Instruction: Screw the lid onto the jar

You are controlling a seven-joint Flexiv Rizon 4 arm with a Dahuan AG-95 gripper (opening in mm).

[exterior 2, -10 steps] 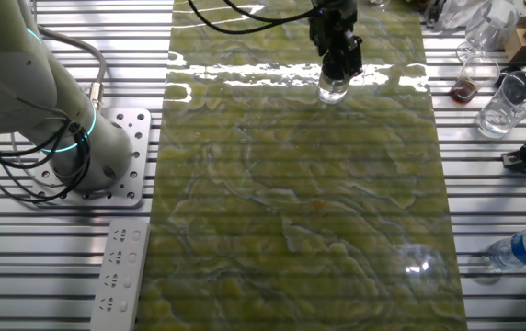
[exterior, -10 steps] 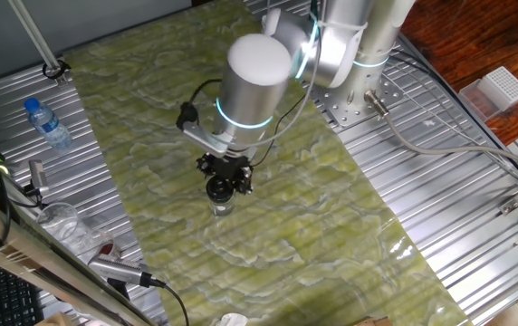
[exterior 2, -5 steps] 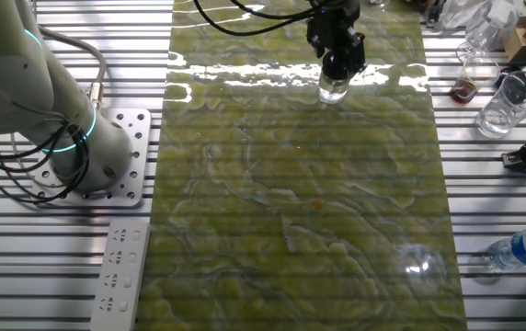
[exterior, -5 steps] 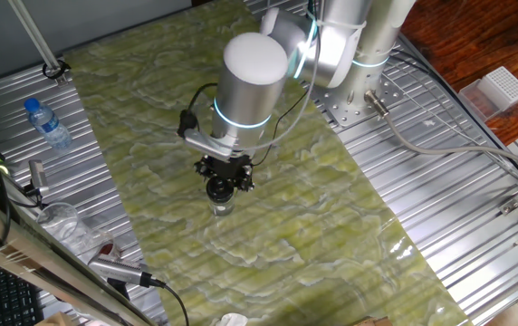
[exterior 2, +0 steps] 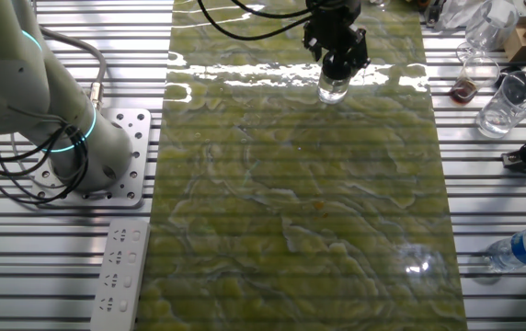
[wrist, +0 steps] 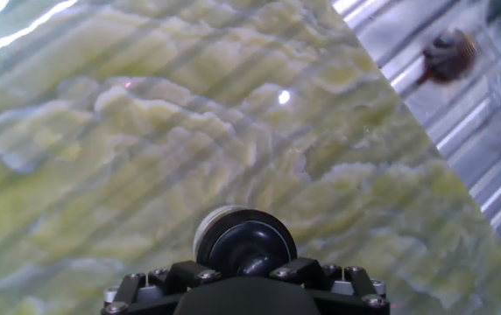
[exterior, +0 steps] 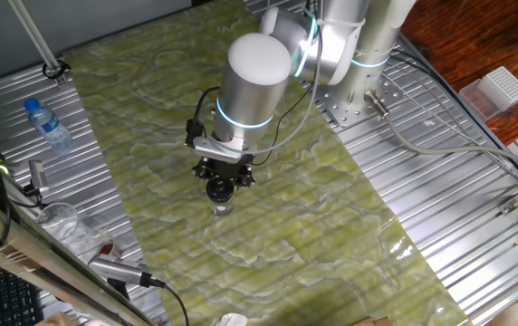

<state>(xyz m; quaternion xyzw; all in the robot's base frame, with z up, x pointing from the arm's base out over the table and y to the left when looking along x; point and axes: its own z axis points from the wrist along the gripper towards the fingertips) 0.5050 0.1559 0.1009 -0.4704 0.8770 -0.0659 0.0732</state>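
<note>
- One arm fills the middle of one fixed view; its gripper [exterior: 220, 190] points straight down at the green marbled mat [exterior: 331, 217], with the lid [exterior: 219, 189] dark at its tip and the jar [exterior: 222, 210] a small clear stub on the mat directly under it; whether the jaws press the lid I cannot tell here; a water bottle [exterior: 47, 124] lies well apart on the ribbed metal at the left, a clear glass [exterior: 60, 220] near the lower left edge, a white block [exterior: 499, 90] far right; the mat lies open on every side of the jar.
- From the other fixed view the gripper [exterior 2: 336, 66] stands near the far edge of the mat [exterior 2: 300, 230], the jar [exterior 2: 333, 89] clear and upright below it; the lid shows black between the fingers; glassware [exterior 2: 504, 103] crowds the right rim, a power strip [exterior 2: 120, 276] lies lower left, the bottle [exterior 2: 520, 248] lower right.
- In the hand view the lid [wrist: 242, 245] sits round and black against the gripper [wrist: 245, 267] housing; the jar's pale rim [wrist: 208, 223] shows just behind it; fingers show on both sides of the lid, but the grip cannot be judged.
</note>
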